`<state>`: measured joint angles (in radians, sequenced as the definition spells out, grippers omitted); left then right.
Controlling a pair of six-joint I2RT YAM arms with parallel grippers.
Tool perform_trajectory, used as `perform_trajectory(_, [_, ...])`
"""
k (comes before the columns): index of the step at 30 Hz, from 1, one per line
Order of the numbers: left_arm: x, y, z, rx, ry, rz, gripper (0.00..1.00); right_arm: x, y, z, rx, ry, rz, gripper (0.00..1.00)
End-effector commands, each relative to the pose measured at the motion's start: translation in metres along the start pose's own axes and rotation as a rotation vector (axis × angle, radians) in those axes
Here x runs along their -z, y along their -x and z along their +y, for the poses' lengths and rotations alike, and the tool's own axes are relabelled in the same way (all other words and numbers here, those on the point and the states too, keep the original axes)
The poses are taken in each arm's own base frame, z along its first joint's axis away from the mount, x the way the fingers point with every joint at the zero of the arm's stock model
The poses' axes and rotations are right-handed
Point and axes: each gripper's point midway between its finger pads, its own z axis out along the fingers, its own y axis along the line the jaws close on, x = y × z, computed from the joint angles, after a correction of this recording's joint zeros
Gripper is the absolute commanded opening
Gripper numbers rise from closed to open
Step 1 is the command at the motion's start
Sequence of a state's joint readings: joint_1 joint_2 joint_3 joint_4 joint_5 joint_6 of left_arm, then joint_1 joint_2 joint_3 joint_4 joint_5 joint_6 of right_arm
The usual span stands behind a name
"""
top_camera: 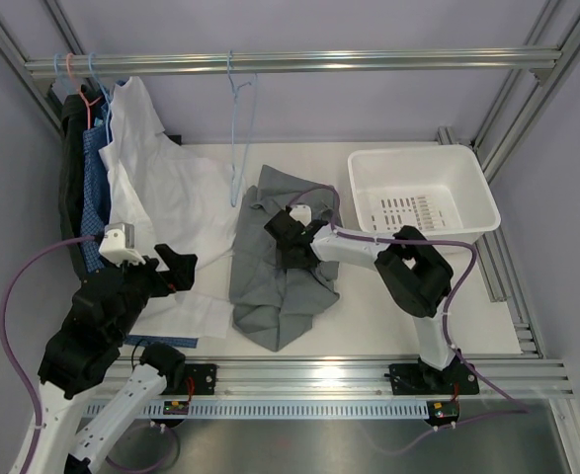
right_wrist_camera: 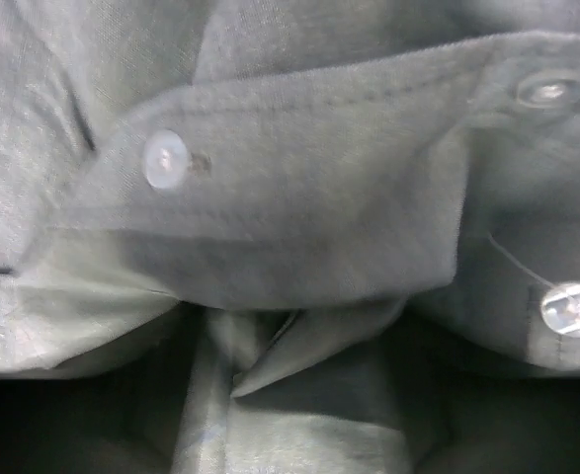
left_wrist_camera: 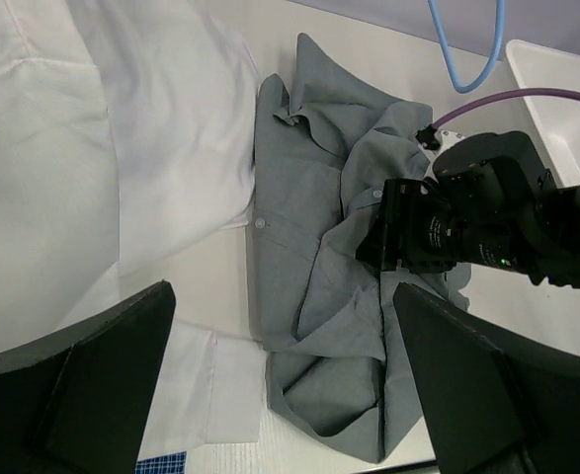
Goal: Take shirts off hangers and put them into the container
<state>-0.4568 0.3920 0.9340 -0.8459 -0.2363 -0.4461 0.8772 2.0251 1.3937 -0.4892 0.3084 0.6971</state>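
Observation:
A grey shirt [top_camera: 280,276] lies crumpled on the table's middle, off its hanger. My right gripper [top_camera: 291,237] is pressed down into its upper part. In the right wrist view the grey shirt [right_wrist_camera: 290,197], with its buttons, fills the frame and hides the fingers. My left gripper [top_camera: 176,269] hovers open over the hem of the white shirt [top_camera: 161,188], left of the grey shirt [left_wrist_camera: 319,197]. The white, blue checked [top_camera: 92,168] and dark [top_camera: 72,168] shirts hang at the far left. An empty light blue hanger [top_camera: 238,128] hangs from the rail. The white container [top_camera: 423,193] stands at the right, holding nothing.
The aluminium rail [top_camera: 290,61] crosses the back, with frame posts at both sides. A pinkish-orange hanger hook [top_camera: 70,67] sits at its left end. The white shirt's tail spreads over the table's left part. The right arm's purple cable [left_wrist_camera: 507,97] arcs over the grey shirt.

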Motion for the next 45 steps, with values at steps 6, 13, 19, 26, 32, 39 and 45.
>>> perform_trajectory(6, [0.003,0.008,-0.005,-0.034,-0.028,-0.023,0.99,0.012,-0.013,-0.011,0.024,0.025,-0.002,0.03])
perform_trajectory(13, [-0.002,0.023,0.0,-0.038,0.008,-0.089,0.99,0.151,0.052,-0.033,0.031,0.1,-0.222,0.0])
perform_trajectory(19, [-0.012,0.033,-0.005,-0.027,0.005,-0.136,0.99,0.288,0.134,-0.101,-0.059,-0.012,-0.522,0.0])
perform_trajectory(26, [-0.012,0.045,-0.016,-0.006,-0.036,-0.158,0.99,0.37,0.199,-0.2,-0.201,-0.178,-0.722,0.0])
perform_trajectory(32, [-0.011,0.041,-0.012,0.0,-0.016,-0.149,0.99,0.352,0.236,-0.266,-0.315,-0.302,-0.724,0.0])
perform_trajectory(39, [-0.011,0.025,-0.009,0.025,-0.014,-0.102,0.99,0.249,0.244,-0.304,-0.434,-0.317,-0.547,0.0])
perform_trajectory(45, [-0.012,0.013,-0.009,0.027,-0.023,-0.057,0.99,0.156,0.206,-0.316,-0.439,-0.355,-0.311,0.2])
